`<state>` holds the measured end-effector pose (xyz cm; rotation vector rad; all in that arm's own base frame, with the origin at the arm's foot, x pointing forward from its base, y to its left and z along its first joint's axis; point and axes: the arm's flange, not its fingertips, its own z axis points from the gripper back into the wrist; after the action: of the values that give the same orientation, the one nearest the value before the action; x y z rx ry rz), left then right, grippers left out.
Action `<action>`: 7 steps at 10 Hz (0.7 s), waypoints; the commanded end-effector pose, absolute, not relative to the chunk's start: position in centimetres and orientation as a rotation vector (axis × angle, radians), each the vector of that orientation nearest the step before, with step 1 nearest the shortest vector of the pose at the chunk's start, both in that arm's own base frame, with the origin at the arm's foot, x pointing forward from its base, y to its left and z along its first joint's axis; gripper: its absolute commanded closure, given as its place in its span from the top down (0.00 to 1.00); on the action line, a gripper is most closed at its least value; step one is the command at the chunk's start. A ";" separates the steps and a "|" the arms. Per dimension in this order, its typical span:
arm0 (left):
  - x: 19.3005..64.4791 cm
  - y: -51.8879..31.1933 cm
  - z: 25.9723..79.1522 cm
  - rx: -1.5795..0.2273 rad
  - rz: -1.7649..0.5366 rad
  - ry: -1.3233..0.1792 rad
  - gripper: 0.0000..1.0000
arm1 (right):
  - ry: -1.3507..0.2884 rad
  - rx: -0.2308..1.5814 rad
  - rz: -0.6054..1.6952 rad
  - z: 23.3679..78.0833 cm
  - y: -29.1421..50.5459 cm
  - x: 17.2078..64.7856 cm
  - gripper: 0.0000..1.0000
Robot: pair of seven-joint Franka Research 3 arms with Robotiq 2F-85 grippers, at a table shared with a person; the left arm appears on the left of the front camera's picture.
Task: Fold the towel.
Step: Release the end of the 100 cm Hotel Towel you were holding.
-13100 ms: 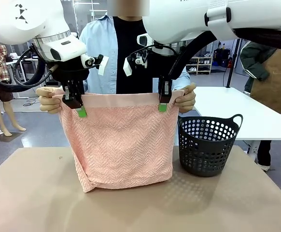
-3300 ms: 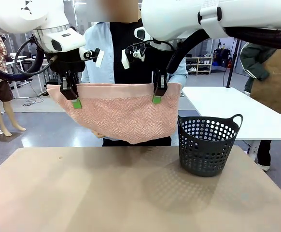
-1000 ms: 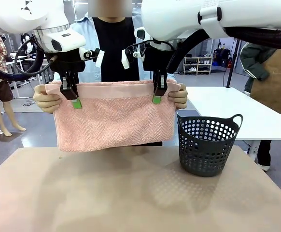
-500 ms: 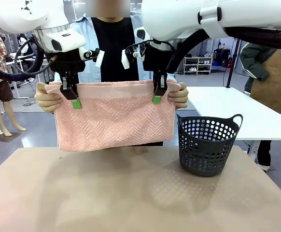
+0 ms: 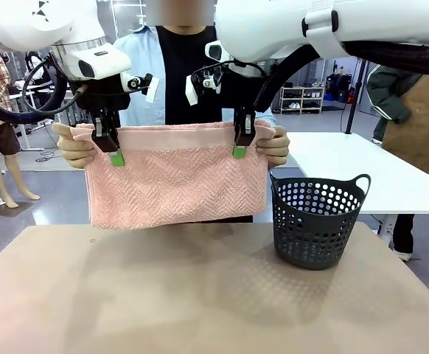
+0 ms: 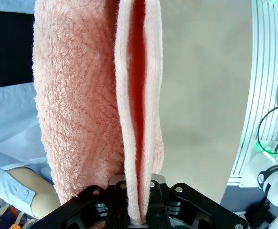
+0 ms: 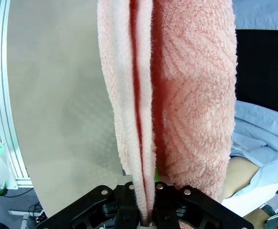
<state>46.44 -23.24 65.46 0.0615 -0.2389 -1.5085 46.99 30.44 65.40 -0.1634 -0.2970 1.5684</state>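
The towel (image 5: 174,177) hangs as a wide, short, doubled-over sheet in the air above the far part of the table (image 5: 214,302), its smooth plain band running along the top edge and the herringbone weave facing the front camera. 2 grippers and 2 hands share that top edge. The left gripper (image 5: 112,151) comes down on the edge near the corner on the robot's left, its jaws narrow, with the cloth between them; the left wrist view shows the layers squeezed together where they pass between the black fingers (image 6: 116,207) and spreading apart farther along the edge (the inner face shows a deeper pink in the gap). The right gripper (image 5: 240,144) grips the same edge near the other corner, its jaws likewise narrow and pinching the cloth, and the right wrist view shows the layers pressed flat between its fingers (image 7: 124,210). A hand (image 5: 74,146) of the person pinches the corner just outside the left gripper, and another hand (image 5: 275,145) holds the corner just outside the right gripper, both touching the towel. The top edge runs roughly level between the grippers. A dark grey perforated basket (image 5: 319,221) with handles stands on the table on the robot's right, near the towel's lower corner but apart from it
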 end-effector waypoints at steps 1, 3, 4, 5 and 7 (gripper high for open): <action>46.4 -23.2 65.5 0.061 -1.509 -0.239 0.39 | -0.317 -0.160 1.564 65.5 30.3 47.0 0.12; 46.3 -23.2 65.7 0.056 -1.515 -0.263 0.76 | -0.310 -0.165 1.579 65.7 30.2 46.7 0.44; 46.3 -23.1 65.7 0.054 -1.510 -0.269 0.80 | -0.315 -0.165 1.569 65.9 30.2 46.7 0.70; 46.2 -23.0 65.8 0.049 -1.502 -0.277 1.00 | -0.323 -0.165 1.563 66.1 30.1 46.6 0.77; 46.0 -22.7 66.2 0.053 -1.494 -0.288 1.00 | -0.332 -0.158 1.557 66.3 29.9 46.5 1.00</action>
<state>46.26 -23.19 65.99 0.0638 -0.2530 -1.5068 46.76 30.38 66.35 -0.1697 -0.3167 1.5666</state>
